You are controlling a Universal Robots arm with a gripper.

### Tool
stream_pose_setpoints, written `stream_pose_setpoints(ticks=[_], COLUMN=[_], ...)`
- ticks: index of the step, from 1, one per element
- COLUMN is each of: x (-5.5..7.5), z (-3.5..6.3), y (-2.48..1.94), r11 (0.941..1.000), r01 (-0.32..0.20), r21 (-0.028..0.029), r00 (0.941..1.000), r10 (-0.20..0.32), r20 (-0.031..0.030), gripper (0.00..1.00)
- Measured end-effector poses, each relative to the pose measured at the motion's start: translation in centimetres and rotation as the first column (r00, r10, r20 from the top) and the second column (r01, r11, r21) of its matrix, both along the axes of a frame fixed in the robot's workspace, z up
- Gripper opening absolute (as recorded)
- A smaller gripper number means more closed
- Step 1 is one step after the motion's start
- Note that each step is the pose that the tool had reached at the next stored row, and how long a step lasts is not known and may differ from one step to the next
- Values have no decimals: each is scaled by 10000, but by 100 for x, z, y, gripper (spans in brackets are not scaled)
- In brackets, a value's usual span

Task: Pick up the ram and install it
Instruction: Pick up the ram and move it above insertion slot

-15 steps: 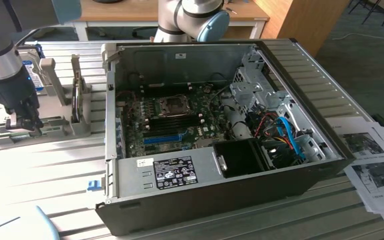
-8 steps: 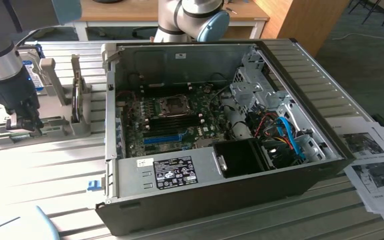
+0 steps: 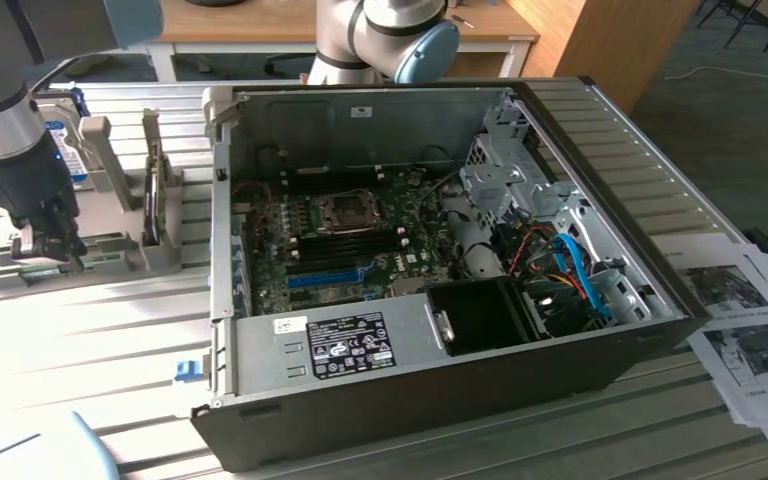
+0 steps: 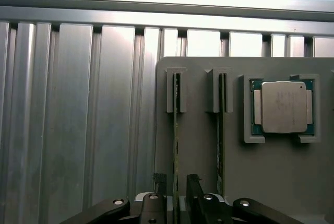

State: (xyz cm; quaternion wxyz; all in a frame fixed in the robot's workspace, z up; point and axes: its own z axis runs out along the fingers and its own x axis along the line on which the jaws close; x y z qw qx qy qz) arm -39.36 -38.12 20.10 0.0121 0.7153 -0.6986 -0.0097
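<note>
Black 2-finger claw (image 4: 176, 188) is only slightly open and holds nothing. Its fingers (image 4: 159, 182) sit 1 on each side of the thin green circuit-board ram stick (image 4: 176, 130), with a slim gap on both sides and no contact that I can make out.

The ram stands on edge in 1 of 2 narrow grooves of a grey plastic holder block (image 4: 198, 145), the groove farther from the silver square processor (image 4: 284, 106), which is seated in its own pocket of that block. A second green stick (image 4: 222, 130) stands on edge in the other groove, just beside. The block rests on the ribbed aluminium table (image 4: 78, 109).

In the exterior view the grey robot arm (image 3: 4, 130) is down over the block at that view's left. It is well apart from the open black computer case (image 3: 424, 400), where the green motherboard (image 3: 404, 262) shows its long black memory slots (image 3: 357, 238).

Step, as I judge it: the pick, lined up but not yet gripped. Install not begun. The grab calls for a square pinch on the stick's 2 flat faces, clear of the neighbouring stick, then a pull straight along the groove so the board doesn't bind.
</note>
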Motion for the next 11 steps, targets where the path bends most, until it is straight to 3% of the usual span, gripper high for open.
stream_pose_setpoints(ticks=[9, 11], x=[0, 0], z=[2, 2], y=[0, 0], r11=[10000, 10000], r01=[1, 0], r21=[-1, -1], r00=[10000, 10000], r10=[-1, 0], r20=[-2, -1], gripper=[29, 21])
